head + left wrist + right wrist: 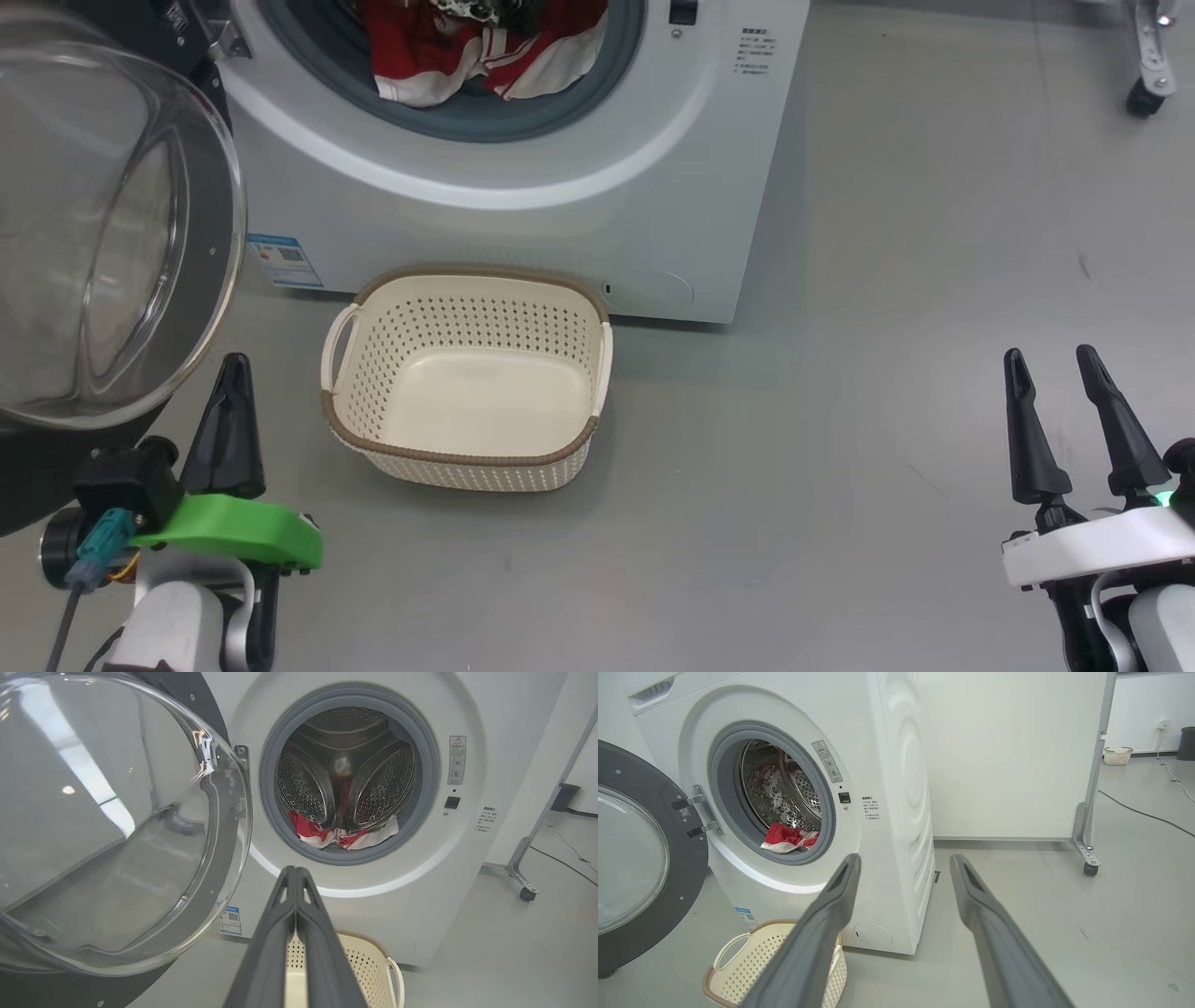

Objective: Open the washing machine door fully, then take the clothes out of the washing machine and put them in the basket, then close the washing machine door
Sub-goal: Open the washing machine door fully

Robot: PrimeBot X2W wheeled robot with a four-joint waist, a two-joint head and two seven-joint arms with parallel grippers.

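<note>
1. Hanging wide open, the door (pixel 112 233) leaves the washing machine (pixel 523 224) free to reach into.
2. The clothes (pixel 467 47) lie just inside its mouth. The basket (pixel 467 459) sits empty on the floor below, ready to receive them.
3. Left gripper (pixel 233 373) pressed together, right gripper (pixel 1050 355) spread, both empty.

White front-loading washing machine (pixel 579 224) shows grey rubber seal ringing steel drum. Round black-rimmed door (pixel 112 233), bulging clear glass window, stands wide open on left-side hinges. Bright red, white-trimmed garments (pixel 448 56) heaped at drum's front lip. Small cream perforated plastic basket (pixel 467 457), brown rim, sits upright and empty on floor just before machine.
</note>
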